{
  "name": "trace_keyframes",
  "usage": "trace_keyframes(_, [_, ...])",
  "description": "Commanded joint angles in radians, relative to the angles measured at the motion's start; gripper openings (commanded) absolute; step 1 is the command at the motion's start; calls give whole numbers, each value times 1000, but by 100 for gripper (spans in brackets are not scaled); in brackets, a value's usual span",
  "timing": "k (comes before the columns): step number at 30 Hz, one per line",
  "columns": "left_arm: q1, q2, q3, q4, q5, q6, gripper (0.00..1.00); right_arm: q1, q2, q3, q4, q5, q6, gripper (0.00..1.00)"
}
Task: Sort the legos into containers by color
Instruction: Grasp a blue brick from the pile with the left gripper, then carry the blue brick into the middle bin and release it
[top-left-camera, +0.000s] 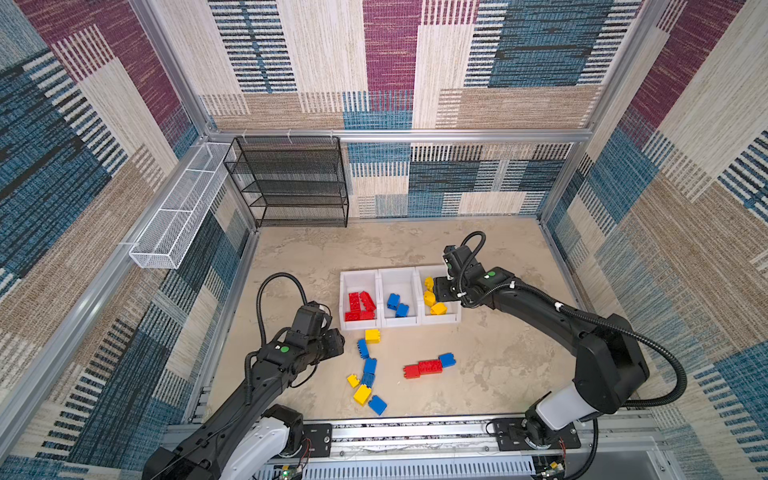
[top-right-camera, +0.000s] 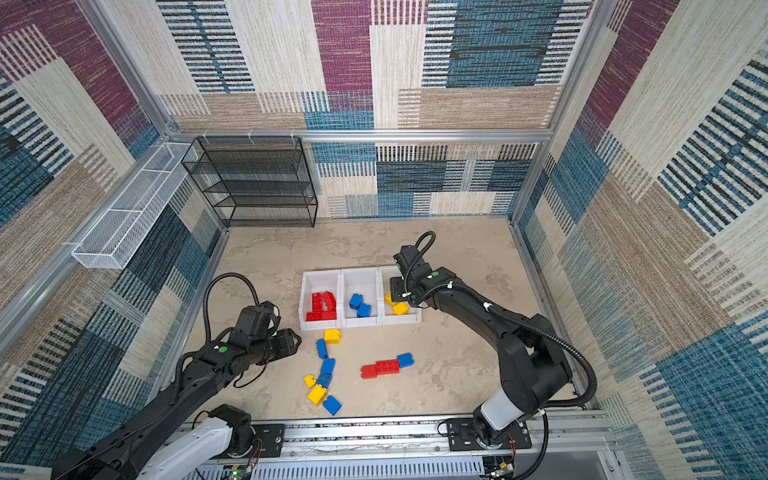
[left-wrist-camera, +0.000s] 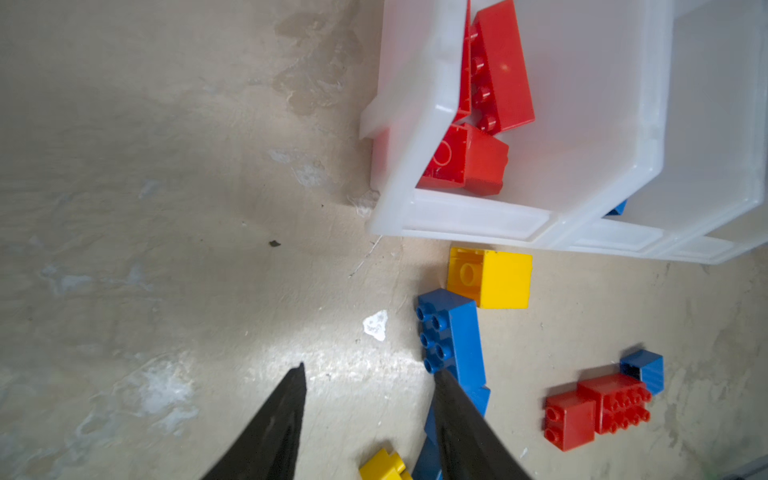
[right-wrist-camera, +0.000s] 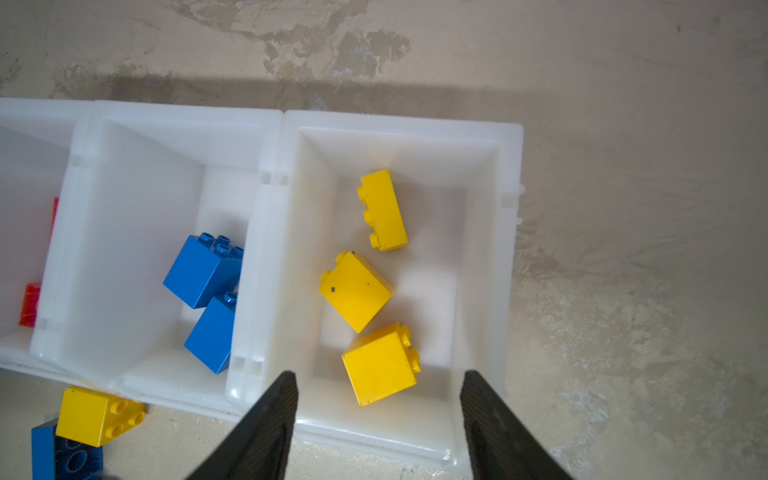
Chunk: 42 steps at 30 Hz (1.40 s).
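Three joined white containers stand mid-table. The left one (top-left-camera: 359, 277) holds red legos (top-left-camera: 360, 305), the middle one (top-left-camera: 398, 276) two blue legos (top-left-camera: 397, 305), the right one (right-wrist-camera: 509, 249) three yellow legos (right-wrist-camera: 355, 291). Loose legos lie in front: a yellow square (top-left-camera: 372, 335), a chain of blue and yellow bricks (top-left-camera: 368, 374), and a red-red-blue row (top-left-camera: 422, 368). My left gripper (left-wrist-camera: 371, 369) is open over bare table beside the blue oblong brick (left-wrist-camera: 451, 332), holding nothing. My right gripper (right-wrist-camera: 379, 373) hangs open above the yellow bin's near end, empty.
A black mesh shelf rack (top-left-camera: 291, 183) stands at the back left wall. A long white wire basket (top-left-camera: 178, 212) hangs on the left wall. Patterned walls close in the beige table (top-left-camera: 498, 365) on three sides; a metal rail (top-left-camera: 415, 434) runs along the front.
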Motion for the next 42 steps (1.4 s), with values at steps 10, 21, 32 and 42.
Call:
trace_keyframes(10, [-129,203,49,125,27,-38,54,-1,-37,-36,29,-17,31,66])
trace_keyframes(21, [-178,335,103,151,31,-23,54,-1,-55,-60,33,-22,41,66])
trace_keyframes(32, [-215,416,126,145,7,-28,46,-2,-72,-79,31,-22,46,66])
trace_keyframes(42, [-220,396,124,116,-21,-15,25,-2,-84,-85,26,-20,51,65])
